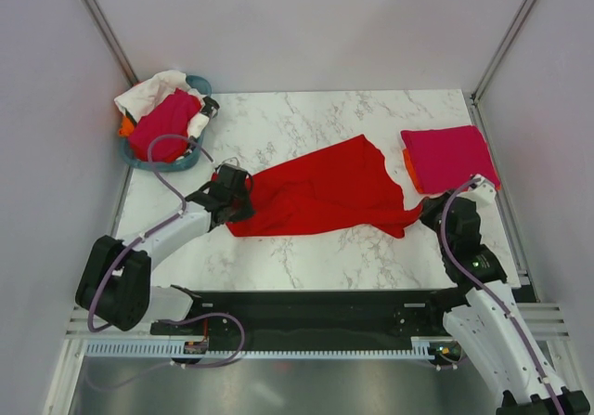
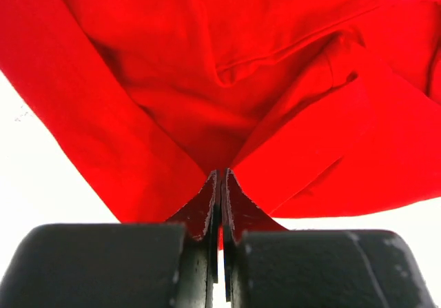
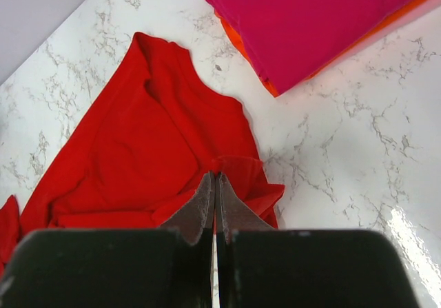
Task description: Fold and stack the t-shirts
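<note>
Nearest to me, the left tool (image 1: 232, 190) (image 2: 220, 173) is clamped tight on the left end of the red t-shirt (image 1: 325, 192) (image 2: 207, 80) (image 3: 138, 156), a fold of cloth pinched between its closed fingers. Towards the near right corner, the right tool (image 1: 429, 213) (image 3: 215, 177) is closed too, its tips nipping the shirt's drawn-out right corner.

The red t-shirt lies in the middle of the worktop (image 1: 306, 118). Its long axis runs left to right between the two tools, and one point of cloth reaches up towards the far edge. Its near edge is fairly straight. The cloth is bright, plain and rumpled, with creases fanning out from each pinch, and it narrows to a tail at the right end.

A strip of bare marble lies between the shirt and the near edge. A broader bare stretch runs behind it to the far edge.

Further back, against the right edge, a folded magenta t-shirt (image 1: 448, 155) (image 3: 310, 18) sits squarely on an orange t-shirt (image 1: 409, 169) (image 3: 241, 43) that shows only along its edges. This stack lies just beside the red shirt's right end, not touching it.

At the far left corner a teal tub (image 1: 176, 166) holds a loose heap. A white t-shirt (image 1: 148, 90) spills over the rim with a second magenta t-shirt (image 1: 167, 123) on top.
</note>
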`<state>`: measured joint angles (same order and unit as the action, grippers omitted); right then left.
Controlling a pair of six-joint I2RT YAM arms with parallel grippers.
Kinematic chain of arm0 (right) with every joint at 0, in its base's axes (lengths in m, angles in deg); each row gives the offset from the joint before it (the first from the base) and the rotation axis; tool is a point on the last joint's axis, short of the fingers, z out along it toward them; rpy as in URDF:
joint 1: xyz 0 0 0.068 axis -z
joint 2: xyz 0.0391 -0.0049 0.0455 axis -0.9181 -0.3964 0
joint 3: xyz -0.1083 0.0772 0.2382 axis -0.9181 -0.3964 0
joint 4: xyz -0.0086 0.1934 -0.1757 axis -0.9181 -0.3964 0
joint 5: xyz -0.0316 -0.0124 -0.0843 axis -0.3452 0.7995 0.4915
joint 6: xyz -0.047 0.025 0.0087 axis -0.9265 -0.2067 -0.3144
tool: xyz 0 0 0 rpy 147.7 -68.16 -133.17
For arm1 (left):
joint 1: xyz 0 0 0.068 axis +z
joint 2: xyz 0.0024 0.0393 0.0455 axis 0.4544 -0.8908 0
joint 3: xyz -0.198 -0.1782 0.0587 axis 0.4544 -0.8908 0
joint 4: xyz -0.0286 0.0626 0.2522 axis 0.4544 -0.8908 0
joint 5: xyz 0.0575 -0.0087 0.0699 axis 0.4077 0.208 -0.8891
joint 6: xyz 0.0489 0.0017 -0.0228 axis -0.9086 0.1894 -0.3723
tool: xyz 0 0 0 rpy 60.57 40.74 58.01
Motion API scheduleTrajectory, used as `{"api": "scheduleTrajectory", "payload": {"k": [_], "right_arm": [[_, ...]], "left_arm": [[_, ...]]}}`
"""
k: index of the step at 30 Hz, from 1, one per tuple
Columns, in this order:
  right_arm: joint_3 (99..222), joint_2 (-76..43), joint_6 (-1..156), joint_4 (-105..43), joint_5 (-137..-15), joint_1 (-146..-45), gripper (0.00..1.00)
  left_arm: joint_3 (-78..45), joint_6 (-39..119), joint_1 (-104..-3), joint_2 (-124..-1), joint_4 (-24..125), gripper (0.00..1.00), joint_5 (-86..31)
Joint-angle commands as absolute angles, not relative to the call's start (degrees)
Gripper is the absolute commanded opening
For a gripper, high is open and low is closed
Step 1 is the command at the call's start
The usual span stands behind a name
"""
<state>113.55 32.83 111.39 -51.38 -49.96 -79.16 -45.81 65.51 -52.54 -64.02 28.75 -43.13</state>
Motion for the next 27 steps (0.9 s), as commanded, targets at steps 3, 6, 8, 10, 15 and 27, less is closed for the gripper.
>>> {"api": "scheduleTrajectory", "payload": {"k": [3, 6, 8, 10, 15, 27], "right_arm": [[115.29, 28.62, 111.86, -46.96, -52.3, -79.04, 0.0], [119.32, 22.64, 112.04, -45.64, -54.85, -79.13, 0.0], [122.65, 19.31, 112.12, -45.99, -54.34, -79.13, 0.0], [124.16, 18.67, 112.65, -46.86, -52.84, -78.95, 0.0], [122.51, 23.41, 115.9, -47.92, -50.12, -78.69, 0.0], [112.83, 37.22, 119.33, -49.68, -50.28, -78.78, 0.0]], "left_arm": [[-42.62, 62.49, -52.69, -58.09, 28.47, 0.02, -45.22], [-38.84, 63.1, -51.55, -54.24, 21.88, 0.02, -49.88], [-38.04, 66.7, -49.01, -51.33, 20.37, 0.02, -50.42], [-40.13, 71.77, -46.98, -45.19, 20.46, 0.02, -50.76], [-47.87, 77.78, -44.51, -31.3, 20.55, 0.02, -56.47], [-61.0, 81.84, -44.51, -12.8, 14.57, 0.98, -61.49]]}}
